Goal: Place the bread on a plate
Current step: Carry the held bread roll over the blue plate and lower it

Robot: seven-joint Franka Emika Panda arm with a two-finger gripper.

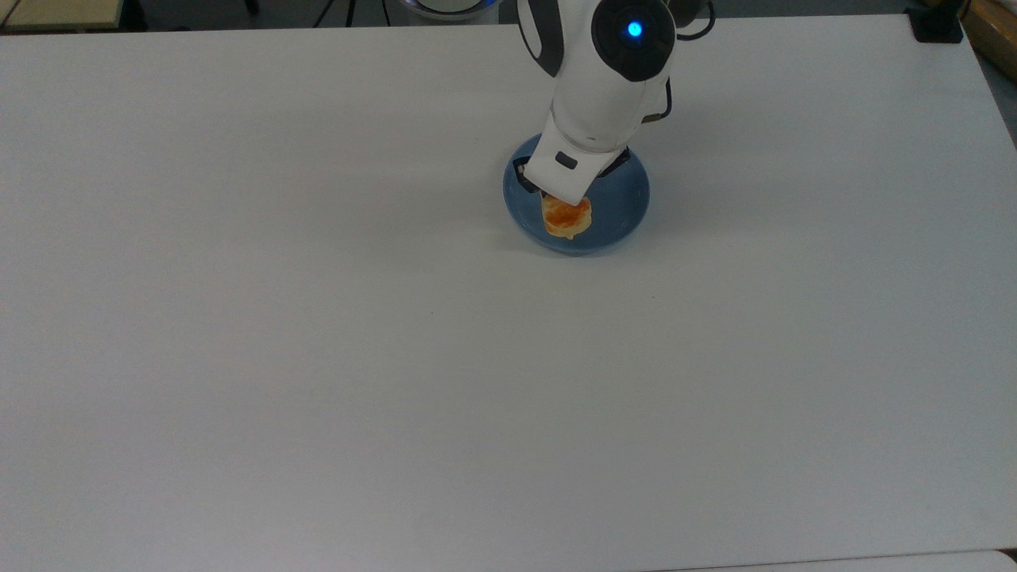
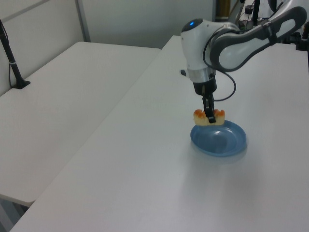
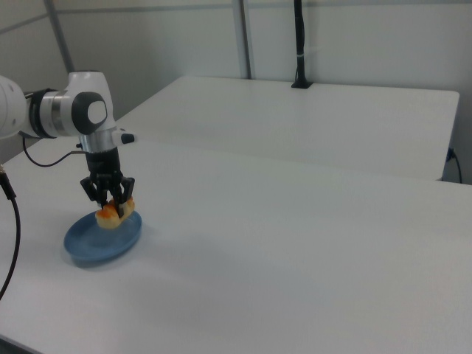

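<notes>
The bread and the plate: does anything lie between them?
Nothing: in the left view the bread, held by the gripper, hangs just above the plate.
</notes>
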